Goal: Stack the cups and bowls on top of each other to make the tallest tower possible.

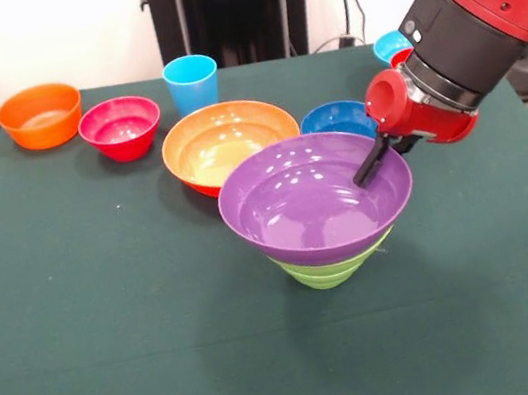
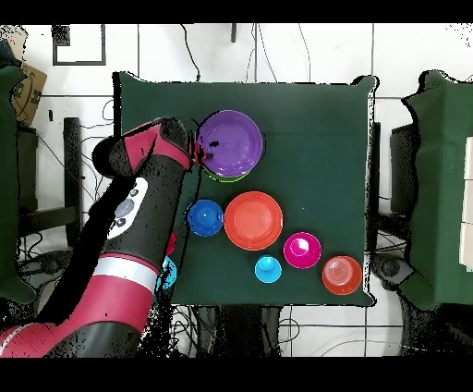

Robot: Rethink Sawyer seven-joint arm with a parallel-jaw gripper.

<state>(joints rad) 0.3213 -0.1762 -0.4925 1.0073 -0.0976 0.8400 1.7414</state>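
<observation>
A large purple bowl [image 1: 296,207] [image 2: 236,140] rests in a lime green bowl [image 1: 332,267] [image 2: 218,174] near the table's middle, making a short tower. My gripper [image 1: 369,172] [image 2: 209,146] is at the purple bowl's rim, shut on its wall; one black finger [image 1: 372,161] lies inside the bowl and the other is hidden. Loose on the table are a large orange bowl [image 1: 225,143] [image 2: 253,220], a dark blue bowl [image 1: 335,118] [image 2: 204,218], a magenta-red bowl [image 1: 121,127] [image 2: 302,250], a small orange bowl [image 1: 39,115] [image 2: 342,275] and a light blue cup [image 1: 191,83] [image 2: 268,269].
A light blue bowl [image 1: 388,43] [image 2: 169,274] with something red beside it is partly hidden behind my arm at the table's edge. The green cloth [image 1: 111,314] covers the table.
</observation>
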